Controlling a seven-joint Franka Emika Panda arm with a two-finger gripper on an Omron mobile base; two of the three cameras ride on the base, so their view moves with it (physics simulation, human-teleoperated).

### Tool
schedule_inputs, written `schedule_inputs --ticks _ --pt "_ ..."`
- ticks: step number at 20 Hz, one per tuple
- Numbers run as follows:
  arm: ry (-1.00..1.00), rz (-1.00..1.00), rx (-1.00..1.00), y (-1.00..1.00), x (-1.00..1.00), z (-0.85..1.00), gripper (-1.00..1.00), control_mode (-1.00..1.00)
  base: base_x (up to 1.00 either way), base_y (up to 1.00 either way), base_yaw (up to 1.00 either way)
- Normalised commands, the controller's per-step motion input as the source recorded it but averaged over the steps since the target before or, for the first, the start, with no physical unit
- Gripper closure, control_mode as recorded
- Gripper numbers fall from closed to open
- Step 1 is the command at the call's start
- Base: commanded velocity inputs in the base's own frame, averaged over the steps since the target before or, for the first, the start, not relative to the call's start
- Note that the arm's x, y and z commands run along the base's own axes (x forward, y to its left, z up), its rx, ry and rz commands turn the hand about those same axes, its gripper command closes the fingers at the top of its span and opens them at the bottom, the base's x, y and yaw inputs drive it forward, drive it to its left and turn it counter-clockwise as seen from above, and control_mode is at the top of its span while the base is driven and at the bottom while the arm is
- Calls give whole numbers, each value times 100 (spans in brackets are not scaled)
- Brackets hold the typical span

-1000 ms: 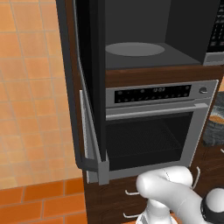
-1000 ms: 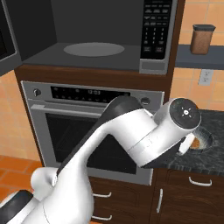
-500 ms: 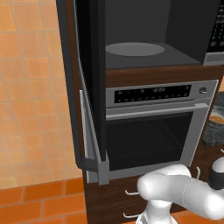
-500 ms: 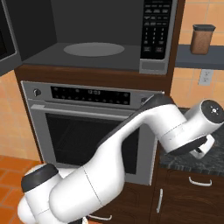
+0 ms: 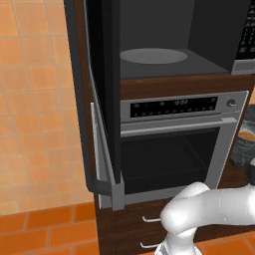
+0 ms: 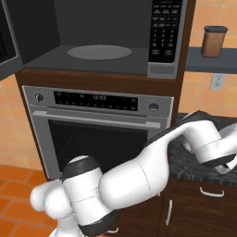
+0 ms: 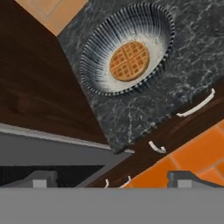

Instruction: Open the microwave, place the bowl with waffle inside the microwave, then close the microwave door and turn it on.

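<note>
The microwave [image 6: 106, 60] stands open, its grey turntable [image 6: 99, 52] bare in the dark cavity. Its button panel [image 6: 166, 32] is at the right. The microwave door [image 5: 102, 99] is swung out to the left and seen edge-on. The bowl [image 7: 127, 50] has ribbed, striped sides and holds a round waffle [image 7: 129, 60]. It sits on the dark marble counter [image 7: 175, 78] right of the oven, and also shows as the bowl [image 5: 244, 149] at the right edge. My gripper [image 7: 112, 179] hangs open above the counter, short of the bowl, nothing between its fingertips [image 7: 41, 178].
The silver oven [image 6: 97, 120] with a horizontal handle sits under the microwave. Dark wood drawers with white handles [image 7: 197, 104] run below the counter. A brown jar [image 6: 215, 41] stands on a shelf at the right. The floor is orange tile [image 5: 45, 224].
My arm has swung right and down from in front of the oven to over the counter. The jaws stay open.
</note>
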Motion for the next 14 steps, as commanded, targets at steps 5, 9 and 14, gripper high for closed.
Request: schedule_inputs --ticks 5,9,14 --pt "9 0 10 -72 70 -17 -100 -100 0 0 0" --pt "16 0 3 -52 44 -28 -100 -100 0 0 0" --pt "6 0 5 -37 31 -60 -100 -100 0 0 0"
